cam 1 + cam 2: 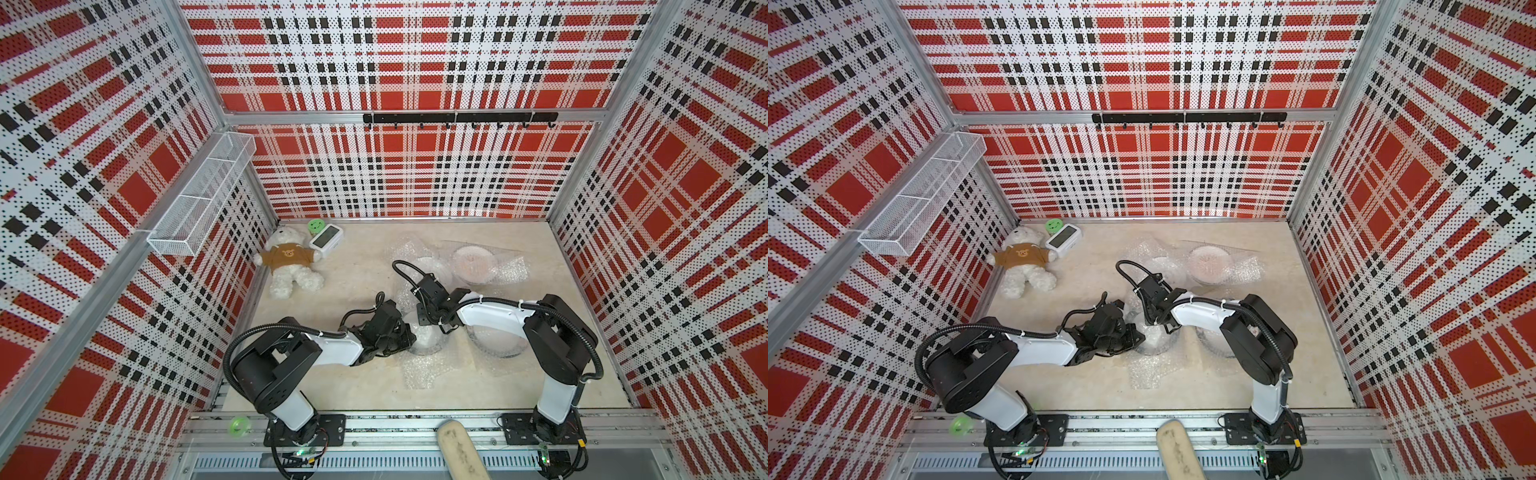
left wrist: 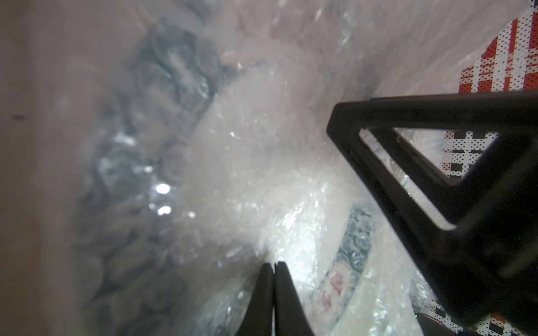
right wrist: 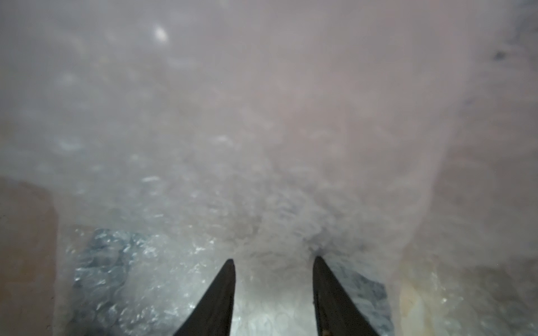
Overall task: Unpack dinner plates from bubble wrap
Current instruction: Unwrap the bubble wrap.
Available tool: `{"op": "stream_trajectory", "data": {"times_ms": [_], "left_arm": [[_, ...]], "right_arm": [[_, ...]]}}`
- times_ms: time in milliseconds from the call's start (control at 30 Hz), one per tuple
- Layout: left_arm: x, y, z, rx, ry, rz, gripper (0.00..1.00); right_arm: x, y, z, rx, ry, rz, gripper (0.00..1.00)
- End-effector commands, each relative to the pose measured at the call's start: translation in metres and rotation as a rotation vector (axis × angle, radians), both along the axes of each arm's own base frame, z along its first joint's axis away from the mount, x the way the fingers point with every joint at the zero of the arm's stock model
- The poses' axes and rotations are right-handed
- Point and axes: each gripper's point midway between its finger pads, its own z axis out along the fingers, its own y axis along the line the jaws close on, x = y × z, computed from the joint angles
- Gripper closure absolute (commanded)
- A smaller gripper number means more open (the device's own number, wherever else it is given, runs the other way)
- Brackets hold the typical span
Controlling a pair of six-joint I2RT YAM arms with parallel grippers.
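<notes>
A white mesh basket (image 1: 201, 195), split into compartments, hangs on the left wall. Below it, a teddy bear (image 1: 289, 266) and a white clock (image 1: 326, 241) lie in the back left corner of the worktop (image 1: 353, 382).

Near the middle, a dinner plate (image 1: 428, 338) sits bundled inside bubble wrap (image 1: 419, 370). Both arms reach over it, and in both top views they hide their own tips. The left wrist view shows the left end effector (image 2: 274, 265) with its fingers pressed together, clamped on a gathered fold of the film. That view also shows a dark lettered rim band (image 2: 356, 241) through the plastic, which neither top view resolves. The right wrist view shows the right end effector (image 3: 273, 260) with its jaws apart and blurred wrap bulging between them; the plate's white centre and dark rim show through there.

Further right, a second plate (image 1: 494, 343) lies half under the right arm. Toward the back right, a pinkish-marked plate (image 1: 473, 264) rests amid another crinkled sheet (image 1: 509, 270).
</notes>
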Motion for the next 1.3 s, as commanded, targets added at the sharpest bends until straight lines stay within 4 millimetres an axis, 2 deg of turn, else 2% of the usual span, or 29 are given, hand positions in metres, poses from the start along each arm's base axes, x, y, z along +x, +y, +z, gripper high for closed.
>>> {"op": "stream_trajectory", "data": {"times_ms": [0, 100, 167, 267, 400, 700, 867, 1033, 1267], "left_arm": [[-0.011, 0.018, -0.028, 0.077, 0.069, 0.03, 0.92], [-0.011, 0.019, -0.028, 0.081, 0.067, 0.036, 0.91], [-0.011, 0.02, -0.029, 0.083, 0.068, 0.039, 0.91], [-0.012, 0.021, -0.031, 0.086, 0.075, 0.038, 0.92], [-0.013, 0.023, -0.033, 0.087, 0.077, 0.043, 0.92], [-0.013, 0.022, -0.032, 0.085, 0.077, 0.043, 0.92], [-0.013, 0.022, -0.032, 0.085, 0.077, 0.043, 0.92], [-0.013, 0.022, -0.033, 0.086, 0.081, 0.046, 0.92], [-0.014, 0.023, -0.036, 0.091, 0.086, 0.046, 0.92]], "right_arm": [[-0.007, 0.009, 0.021, 0.048, -0.025, 0.046, 0.53], [-0.019, 0.012, 0.047, 0.089, -0.063, 0.114, 0.53], [-0.024, 0.007, 0.052, 0.071, -0.062, 0.148, 0.52], [-0.038, 0.007, 0.048, 0.06, -0.008, 0.213, 0.5], [-0.051, 0.002, 0.03, 0.027, 0.043, 0.257, 0.5], [-0.051, -0.003, 0.001, -0.076, 0.072, 0.252, 0.49], [-0.047, -0.007, -0.005, -0.135, 0.056, 0.241, 0.56], [-0.041, -0.016, -0.007, -0.21, 0.032, 0.21, 0.7], [-0.038, -0.006, -0.003, -0.167, 0.023, 0.215, 0.82]]}}
